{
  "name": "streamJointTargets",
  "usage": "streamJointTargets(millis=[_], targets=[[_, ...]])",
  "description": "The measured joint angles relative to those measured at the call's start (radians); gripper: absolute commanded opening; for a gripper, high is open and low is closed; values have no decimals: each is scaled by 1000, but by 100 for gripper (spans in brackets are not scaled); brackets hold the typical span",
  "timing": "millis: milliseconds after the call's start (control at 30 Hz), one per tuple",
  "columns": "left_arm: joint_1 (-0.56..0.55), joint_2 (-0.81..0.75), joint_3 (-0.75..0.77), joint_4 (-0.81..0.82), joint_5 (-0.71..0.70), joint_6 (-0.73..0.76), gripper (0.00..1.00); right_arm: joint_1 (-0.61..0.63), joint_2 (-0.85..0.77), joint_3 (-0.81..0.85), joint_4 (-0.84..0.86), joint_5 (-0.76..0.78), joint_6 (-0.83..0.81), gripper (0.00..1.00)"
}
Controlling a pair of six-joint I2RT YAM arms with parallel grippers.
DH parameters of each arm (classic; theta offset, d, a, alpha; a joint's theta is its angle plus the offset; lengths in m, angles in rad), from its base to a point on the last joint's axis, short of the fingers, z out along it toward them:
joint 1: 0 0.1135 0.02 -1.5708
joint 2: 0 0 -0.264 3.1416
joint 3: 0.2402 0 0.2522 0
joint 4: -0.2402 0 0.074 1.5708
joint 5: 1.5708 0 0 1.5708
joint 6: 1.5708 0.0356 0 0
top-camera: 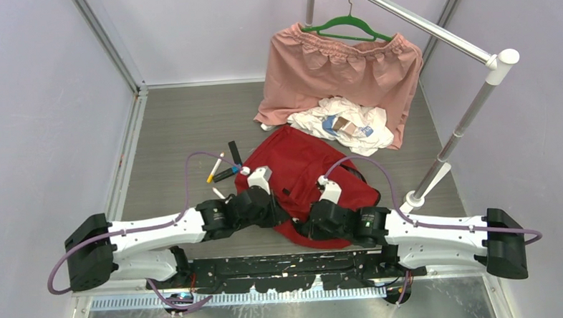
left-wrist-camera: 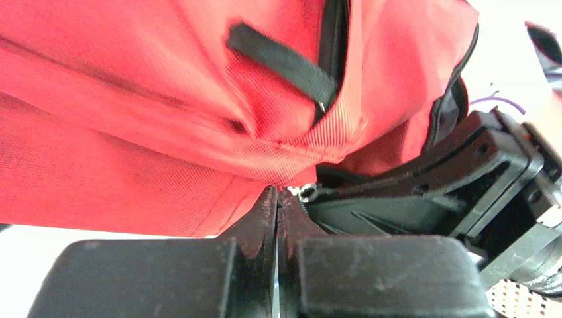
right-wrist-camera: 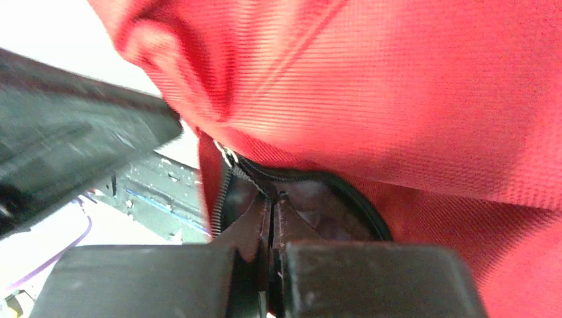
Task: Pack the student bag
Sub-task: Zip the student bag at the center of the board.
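**Student bag pinched at its near edge by both grippers**

The student bag [top-camera: 300, 162] is seen at the centre of the table [top-camera: 177, 128], its long axis laid diagonally from upper centre towards lower right of the top view. Its lower part is covered by the two wrists, so which end is the top cannot be told. The left gripper [left-wrist-camera: 277, 193] is shown with fingers pressed together on a fold of red fabric. The right gripper [right-wrist-camera: 273, 199] is clamped on the black zipper trim, beside a gaping opening. Fabric at the upper left of the right wrist view is blurred.
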Motion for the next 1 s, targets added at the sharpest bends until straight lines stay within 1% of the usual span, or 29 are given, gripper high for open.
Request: streamJointTargets(millis=[133,300,500,633,733,800,900,1000], targets=[[55,-51,11,-40,-16,23,0,-1,-13,-6,-15,-18,1,1],[124,-93,70,-99,-39,70,0,-1,-25,-27,-29,-42,9,1],[168,-130,104,-142,-30,120,0,-1,-57,-21,-77,-45,0,1],[159,-116,109,-156,-3,126,39,-1,-57,12,-117,-32,-11,1],[113,-75,111,-165,-8,120,59,-1,-57,24,-126,-21,-18,1],[73,-40,117,-173,-16,130,66,-1,-57,24,-134,-18,-21,1],[19,13,143,-200,-49,158,70,-1,-56,25,-140,-15,-24,1],[-13,68,203,-242,-82,218,71,-1,-56,25,-143,-12,-27,1]])
